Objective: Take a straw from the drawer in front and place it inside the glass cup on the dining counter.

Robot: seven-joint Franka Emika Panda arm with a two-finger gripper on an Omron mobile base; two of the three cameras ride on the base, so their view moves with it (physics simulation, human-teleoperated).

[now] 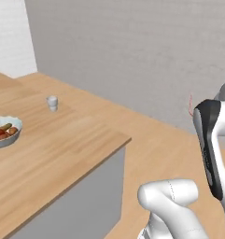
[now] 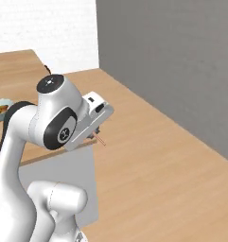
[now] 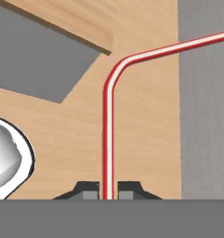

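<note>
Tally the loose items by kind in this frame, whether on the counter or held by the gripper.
Straw, held in the gripper: 1
Glass cup on the counter: 1
Fruit bowl on the counter: 1
Small brown object on the counter: 1
Total: 4

There is one straw (image 3: pixel 108 121) — red and white, with one bend near its far end. There is one glass cup (image 1: pixel 52 102) and one bowl (image 1: pixel 6 132) of fruit, both standing on one wooden surface (image 1: pixel 62 149). The fruit pieces inside the bowl are too small to count. Two dark fingers (image 3: pixel 88 190) show at the straw's lower end — one on each side.
</note>
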